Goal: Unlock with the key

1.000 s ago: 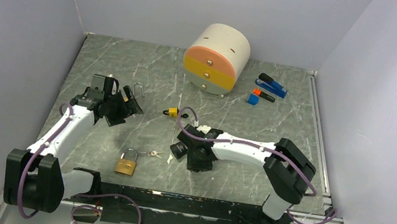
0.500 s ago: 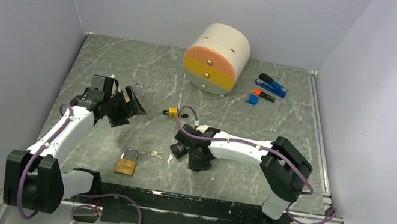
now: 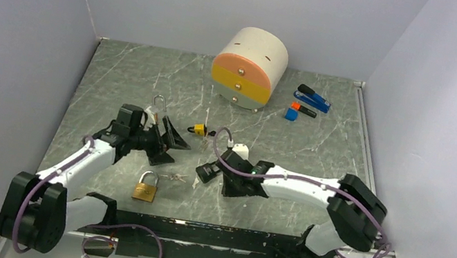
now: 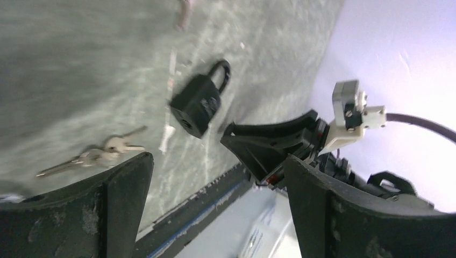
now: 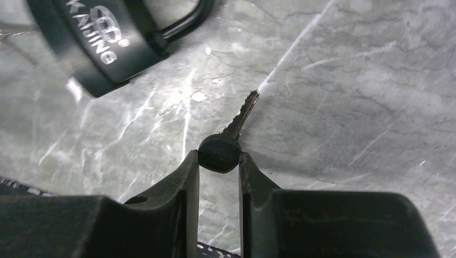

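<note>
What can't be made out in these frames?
Top view: key in the right gripper hidden under the gripper's body.
Right wrist: black padlock cut off by the top edge; keyhole unseen.
Left wrist: key bunch blurred; key count unclear.
Top view: silver shackle shows, its body hidden behind the left gripper.
</note>
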You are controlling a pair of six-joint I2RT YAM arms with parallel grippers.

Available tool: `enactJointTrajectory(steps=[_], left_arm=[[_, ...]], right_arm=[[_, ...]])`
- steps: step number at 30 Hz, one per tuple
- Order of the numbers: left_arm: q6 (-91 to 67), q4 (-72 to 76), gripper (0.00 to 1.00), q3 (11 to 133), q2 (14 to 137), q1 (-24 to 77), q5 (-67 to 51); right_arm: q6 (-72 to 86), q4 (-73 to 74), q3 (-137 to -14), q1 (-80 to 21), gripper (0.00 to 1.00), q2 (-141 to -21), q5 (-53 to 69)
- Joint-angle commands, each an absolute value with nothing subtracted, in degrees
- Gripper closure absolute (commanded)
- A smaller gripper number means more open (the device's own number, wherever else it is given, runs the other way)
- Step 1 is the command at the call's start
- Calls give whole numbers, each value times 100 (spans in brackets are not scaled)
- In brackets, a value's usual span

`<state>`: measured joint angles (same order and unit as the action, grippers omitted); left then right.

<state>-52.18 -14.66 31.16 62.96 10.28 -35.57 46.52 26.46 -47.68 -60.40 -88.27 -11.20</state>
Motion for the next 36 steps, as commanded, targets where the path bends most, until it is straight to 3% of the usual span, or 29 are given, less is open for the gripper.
enactJointTrajectory(steps=[1,7,10,13,19,22,30,35,36], left_arm=[[-5642,-73,6,3082,6668,1723,-4206],[-5945,950,7,3488,7823,2570,-4143],[-6183,1218,21,3695,8223,2730,-4087],[-6388,1550,27,3790,8393,2878,-4072],[-6237,1451,19,3878,8692,3242,-3926],[-6478,1964,21,3696,8846,3365,-4053],[-6457,1833,57,3567,8758,3481,-3963],[-6234,1488,97,3662,8775,3489,-4004],[-6224,1500,97,3660,8774,3489,-4018]], right_arm=[[3823,1675,-4513,-6025,86,-8043,-907],[3113,1381,-4349,-6014,87,-7310,-400],[2970,1520,-4457,-6016,87,-7139,-264],[2915,1625,-4579,-6014,87,-7060,-180],[2826,1762,-4888,-6008,87,-7263,-27],[2844,1727,-4975,-6004,87,-7331,-22],[3044,1815,-5130,-5994,88,-7510,-86],[3284,2120,-5270,-5962,89,-7707,-408],[3328,2171,-5299,-5963,89,-7742,-440]])
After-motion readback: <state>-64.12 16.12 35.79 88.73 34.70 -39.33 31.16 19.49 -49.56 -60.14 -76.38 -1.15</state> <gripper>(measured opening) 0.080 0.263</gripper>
